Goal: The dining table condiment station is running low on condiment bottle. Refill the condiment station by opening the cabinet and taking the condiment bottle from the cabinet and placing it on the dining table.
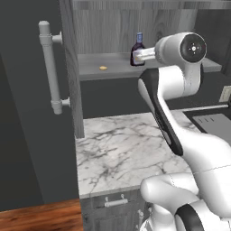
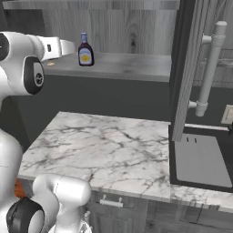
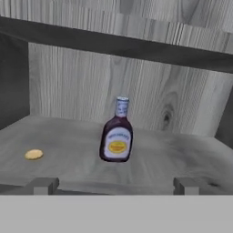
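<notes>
Bottle [image 3: 117, 134] is seen upright on the shelf [image 3: 182, 154] of the opened cabinet [image 1: 71, 67], a small yellow crumb [image 3: 33, 154] at its 9 o'clock. The reach is in hand — the gripper [image 3: 113, 185] is spread wide, empty, short of the bottle. Next, an advance toward 12 o'clock is called for until the jaws flank the body — then closure.

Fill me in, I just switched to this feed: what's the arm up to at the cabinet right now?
The cabinet is open, both doors swung wide. The condiment bottle stands upright on the shelf, untouched. The arm is raised to shelf height, and the gripper is open, facing the bottle with a gap between them. A small yellow item lies on the shelf off to one side. Nothing is held yet; the pickup and the trip to the dining table remain.
</notes>
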Controlling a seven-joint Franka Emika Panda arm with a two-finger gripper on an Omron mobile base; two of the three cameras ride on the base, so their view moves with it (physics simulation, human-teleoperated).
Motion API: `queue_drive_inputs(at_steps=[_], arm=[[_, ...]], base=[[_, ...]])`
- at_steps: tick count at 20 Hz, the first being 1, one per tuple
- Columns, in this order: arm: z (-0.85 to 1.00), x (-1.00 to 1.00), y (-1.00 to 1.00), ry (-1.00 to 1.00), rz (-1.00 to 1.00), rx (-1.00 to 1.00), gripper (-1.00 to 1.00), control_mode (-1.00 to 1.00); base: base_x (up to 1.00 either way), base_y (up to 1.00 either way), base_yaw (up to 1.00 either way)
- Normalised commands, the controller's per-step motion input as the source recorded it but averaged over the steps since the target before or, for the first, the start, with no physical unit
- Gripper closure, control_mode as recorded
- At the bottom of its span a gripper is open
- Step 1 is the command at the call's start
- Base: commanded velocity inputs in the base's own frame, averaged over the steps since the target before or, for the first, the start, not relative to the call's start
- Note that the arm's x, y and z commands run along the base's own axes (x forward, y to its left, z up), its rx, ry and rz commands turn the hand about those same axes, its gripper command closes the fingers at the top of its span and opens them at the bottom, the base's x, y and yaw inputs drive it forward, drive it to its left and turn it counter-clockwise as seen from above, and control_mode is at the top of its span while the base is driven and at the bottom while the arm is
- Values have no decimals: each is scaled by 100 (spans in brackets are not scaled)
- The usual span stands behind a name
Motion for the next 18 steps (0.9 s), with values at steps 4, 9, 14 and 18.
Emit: queue_drive_inputs(at_steps=[4,9,14,18], arm=[[4,47,8,0,5,4,-100,-100],[0,31,0,-12,13,12,-100,-100],[0,30,0,-18,12,7,-100,-100],[0,29,-2,-9,2,0,-100,-100]], base=[[0,0,0],[0,0,0],[0,0,0],[0,0,0]])
